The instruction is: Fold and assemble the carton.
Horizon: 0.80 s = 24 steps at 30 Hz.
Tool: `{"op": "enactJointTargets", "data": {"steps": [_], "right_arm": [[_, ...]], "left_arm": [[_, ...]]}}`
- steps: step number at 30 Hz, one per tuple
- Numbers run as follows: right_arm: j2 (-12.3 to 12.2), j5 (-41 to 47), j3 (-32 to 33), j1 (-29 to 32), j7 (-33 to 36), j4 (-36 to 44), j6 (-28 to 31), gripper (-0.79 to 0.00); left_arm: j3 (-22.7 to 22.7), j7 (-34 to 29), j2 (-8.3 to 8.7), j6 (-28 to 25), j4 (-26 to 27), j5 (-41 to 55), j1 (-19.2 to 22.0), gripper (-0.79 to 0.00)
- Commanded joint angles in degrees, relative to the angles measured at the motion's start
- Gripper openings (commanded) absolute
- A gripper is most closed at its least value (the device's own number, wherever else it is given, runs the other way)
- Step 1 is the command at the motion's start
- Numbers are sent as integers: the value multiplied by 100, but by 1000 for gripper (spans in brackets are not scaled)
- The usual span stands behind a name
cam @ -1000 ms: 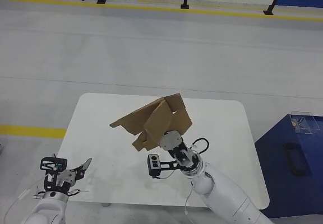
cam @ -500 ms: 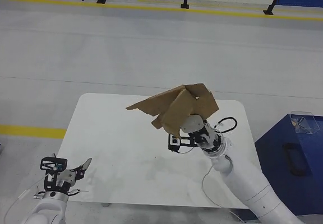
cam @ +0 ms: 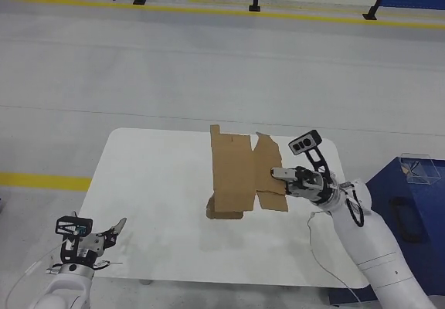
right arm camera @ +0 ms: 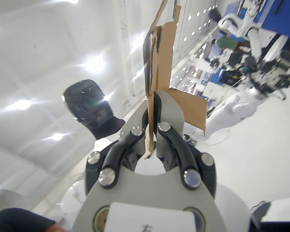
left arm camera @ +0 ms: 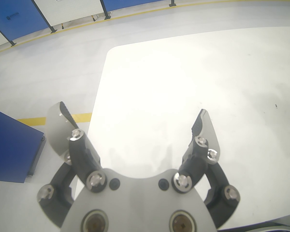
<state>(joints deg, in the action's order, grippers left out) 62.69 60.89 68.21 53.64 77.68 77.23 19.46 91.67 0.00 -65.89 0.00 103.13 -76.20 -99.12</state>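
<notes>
Brown carton (cam: 242, 174) is held up unfolded in the right gripper.

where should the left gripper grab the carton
Probably the free edge of the carton opposite the right gripper, approached from the side of the table where the left gripper is. The carton is a thin flat sheet, so open jaws can slide over that edge.

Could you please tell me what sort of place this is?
Probably a factory-style robot test hall: a wide grey floor with yellow lane lines, blue and white partition panels on stands, and a lone white table beneath the carton.
</notes>
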Motion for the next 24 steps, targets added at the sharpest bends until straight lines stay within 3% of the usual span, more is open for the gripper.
{"op": "enactJointTargets", "data": {"steps": [1,3,16,19,22,24], "right_arm": [[-1,-236,63,157,-90,143,523,-785],[6,-490,69,295,-223,295,832,-785],[12,-561,50,328,-270,369,855,-785],[-48,-1415,443,247,-624,785,1339,-785],[-155,-2877,998,320,-1259,1410,1974,-785],[-201,-3263,1300,494,-1683,1831,2397,-785]], "left_arm": [[0,0,0,0,0,0,0,0],[0,0,0,0,0,0,0,0],[0,0,0,0,0,0,0,0],[0,0,0,0,0,0,0,0],[0,0,0,0,0,0,0,0],[0,0,0,0,0,0,0,0]]}}
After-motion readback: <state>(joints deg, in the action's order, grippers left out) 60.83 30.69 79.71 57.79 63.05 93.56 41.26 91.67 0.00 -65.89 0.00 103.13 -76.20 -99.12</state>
